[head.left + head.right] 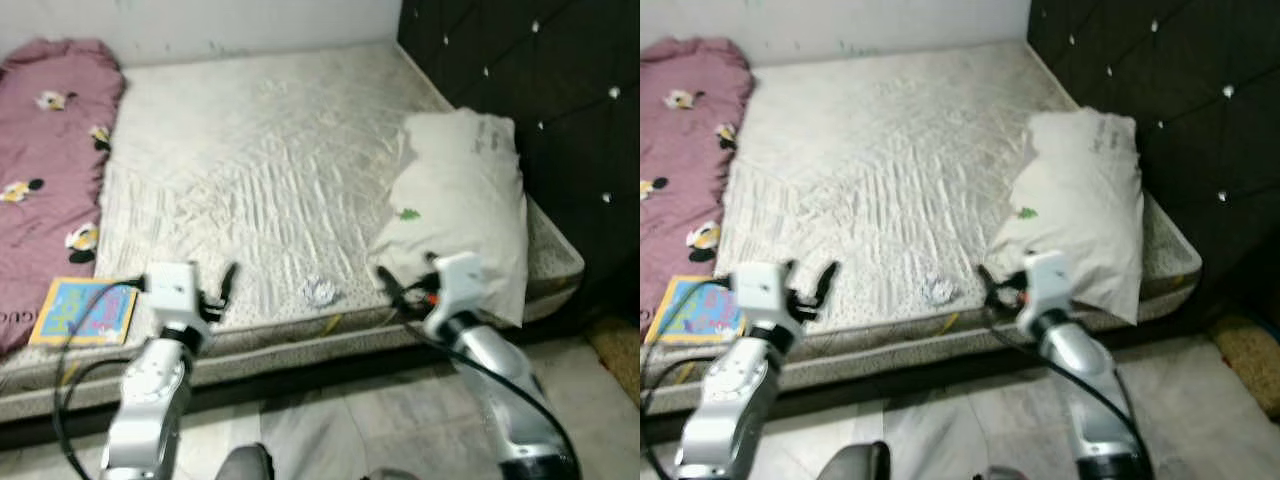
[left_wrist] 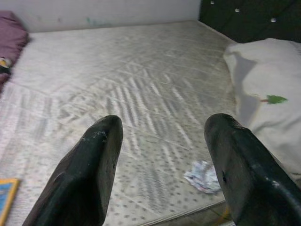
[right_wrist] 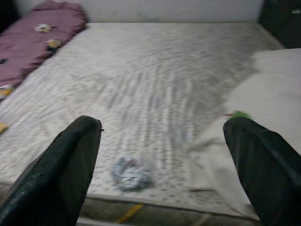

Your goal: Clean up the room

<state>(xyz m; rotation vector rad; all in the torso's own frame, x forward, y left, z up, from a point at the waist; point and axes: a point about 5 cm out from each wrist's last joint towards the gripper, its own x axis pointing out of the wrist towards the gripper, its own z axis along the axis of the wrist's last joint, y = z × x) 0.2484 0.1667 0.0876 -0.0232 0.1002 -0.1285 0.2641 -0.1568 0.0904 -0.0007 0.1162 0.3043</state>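
Bare mattress (image 1: 260, 170) lay before both gaping, empty grippers, left gripper (image 1: 218, 292) and right gripper (image 1: 400, 290); crumpled wrapper (image 1: 321, 291) between them probably awaited grasping next.

A crumpled paper wad (image 1: 320, 291) lies on the mattress (image 1: 260, 170), between the left hand (image 1: 218, 292) and right hand (image 1: 392, 288), near the pillow (image 1: 465, 200).

Bare quilted mattress (image 1: 270, 170), dark tufted headboard (image 1: 530, 80), grey tiled floor (image 1: 380, 420)
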